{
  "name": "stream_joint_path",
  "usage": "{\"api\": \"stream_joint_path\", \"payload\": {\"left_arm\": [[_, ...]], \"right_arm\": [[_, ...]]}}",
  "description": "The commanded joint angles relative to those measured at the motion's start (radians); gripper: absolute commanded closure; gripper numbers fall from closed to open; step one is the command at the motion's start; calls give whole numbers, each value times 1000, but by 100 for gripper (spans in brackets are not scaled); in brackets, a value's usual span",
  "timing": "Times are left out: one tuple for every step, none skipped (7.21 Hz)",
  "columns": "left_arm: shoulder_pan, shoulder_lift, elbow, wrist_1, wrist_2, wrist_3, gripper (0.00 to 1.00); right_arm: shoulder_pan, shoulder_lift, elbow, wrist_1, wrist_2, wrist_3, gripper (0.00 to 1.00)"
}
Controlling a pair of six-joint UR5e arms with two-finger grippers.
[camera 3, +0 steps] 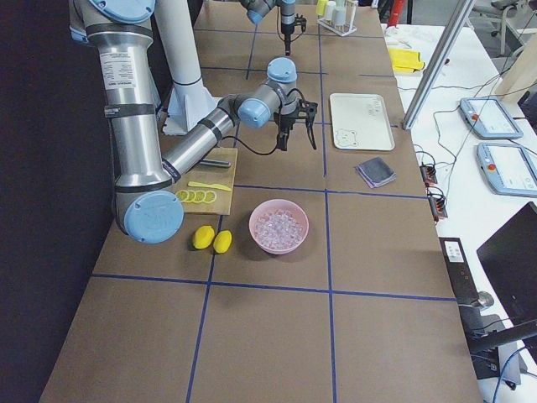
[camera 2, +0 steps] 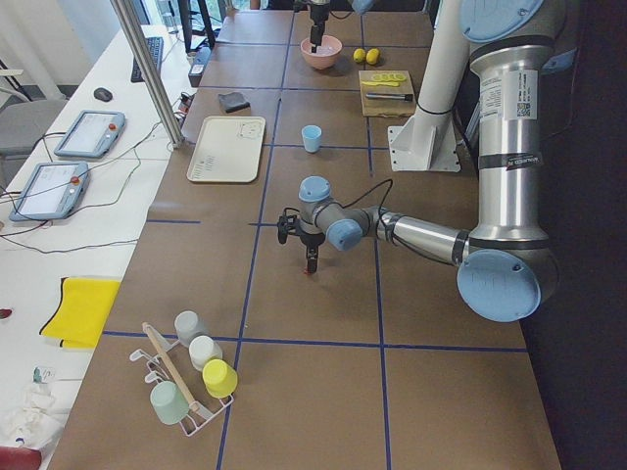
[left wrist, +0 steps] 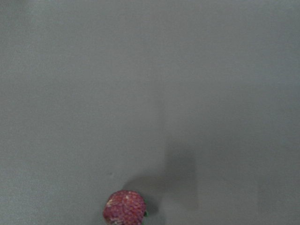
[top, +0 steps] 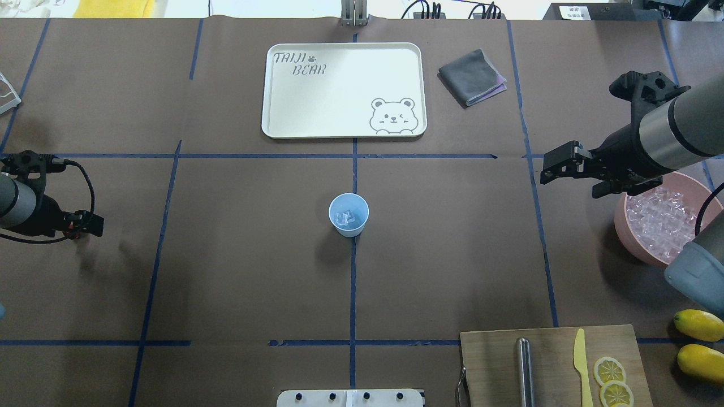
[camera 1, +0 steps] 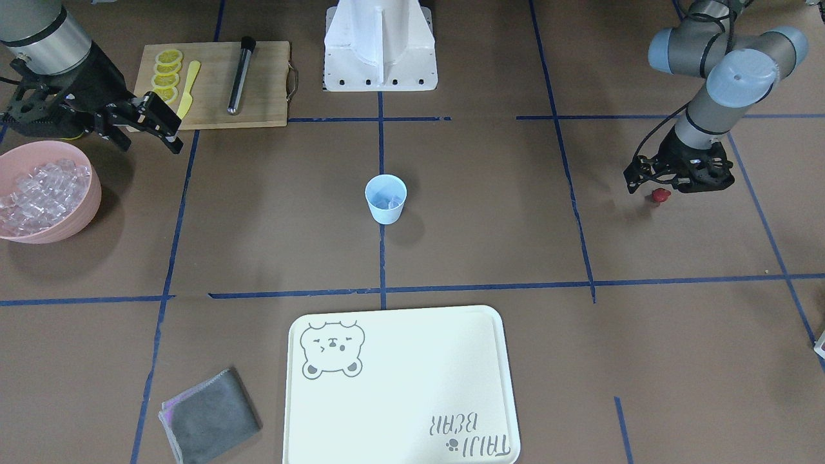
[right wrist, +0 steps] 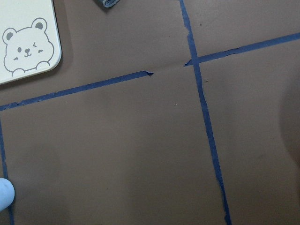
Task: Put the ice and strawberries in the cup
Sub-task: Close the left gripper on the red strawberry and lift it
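The pale-blue cup (camera 1: 386,201) (top: 348,215) stands upright at the table's middle, with a few clear ice cubes (top: 345,218) inside. More ice (camera 1: 40,193) (top: 662,219) fills the pink bowl (camera 1: 77,219). A small dark-red strawberry (camera 1: 660,195) (left wrist: 124,209) lies right under my left gripper (camera 1: 648,187) (top: 90,224). Its fingers are open, not shut on the berry. My right gripper (camera 1: 149,138) (top: 565,178) hangs open and empty beside the bowl, on the cup's side. The cup's base (right wrist: 4,194) shows in the right wrist view.
A cream bear tray (top: 271,90) (camera 1: 496,386) and a folded grey cloth (top: 471,76) lie on the far side of the table from the robot. A wooden board (camera 1: 258,77) carries lemon slices (camera 1: 167,71), a yellow knife and a metal rod. Two whole lemons (top: 700,339) lie beside the board.
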Motion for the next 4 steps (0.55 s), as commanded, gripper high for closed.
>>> {"api": "stream_joint_path", "payload": {"left_arm": [[-1,2,6,1,-2,0,2],[0,0,10,1,2,0,3],[2,-1,15,1,4,2,3],[0,0,15,1,5,3,5]], "right_arm": [[0,1,1,0,0,0,1],[0,-1,3,0,0,0,1],[0,-1,4,0,0,1,1],[0,-1,6,0,0,1,1]]}}
